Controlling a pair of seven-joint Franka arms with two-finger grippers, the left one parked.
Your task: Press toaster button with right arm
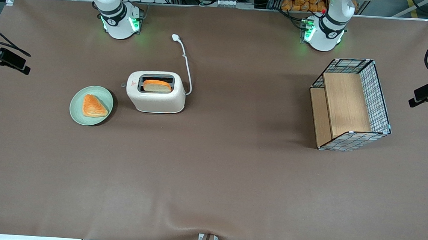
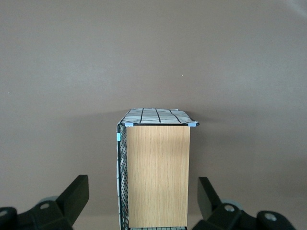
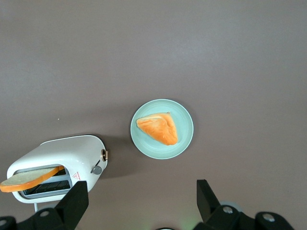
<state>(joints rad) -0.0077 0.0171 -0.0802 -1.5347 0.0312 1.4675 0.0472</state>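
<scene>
The cream-white toaster (image 1: 155, 97) stands on the brown table with a slice of bread (image 1: 157, 86) in one slot. It also shows in the right wrist view (image 3: 67, 155). The toaster button (image 3: 97, 169) is a small grey nub on the narrow end wall that faces the plate, and it also shows in the front view (image 1: 123, 85). The right arm (image 1: 110, 7) rises out of the front view. My gripper (image 3: 141, 201) hangs high above the table, apart from the toaster and plate. Its fingers (image 3: 76, 199) are spread wide and hold nothing.
A green plate (image 1: 102, 94) with a piece of toast (image 1: 93, 106) lies beside the toaster's button end. It also shows in the right wrist view (image 3: 144, 143). The white cord (image 1: 186, 63) runs toward the arm bases. A wire basket (image 1: 379, 97) with wooden shelves stands toward the parked arm's end.
</scene>
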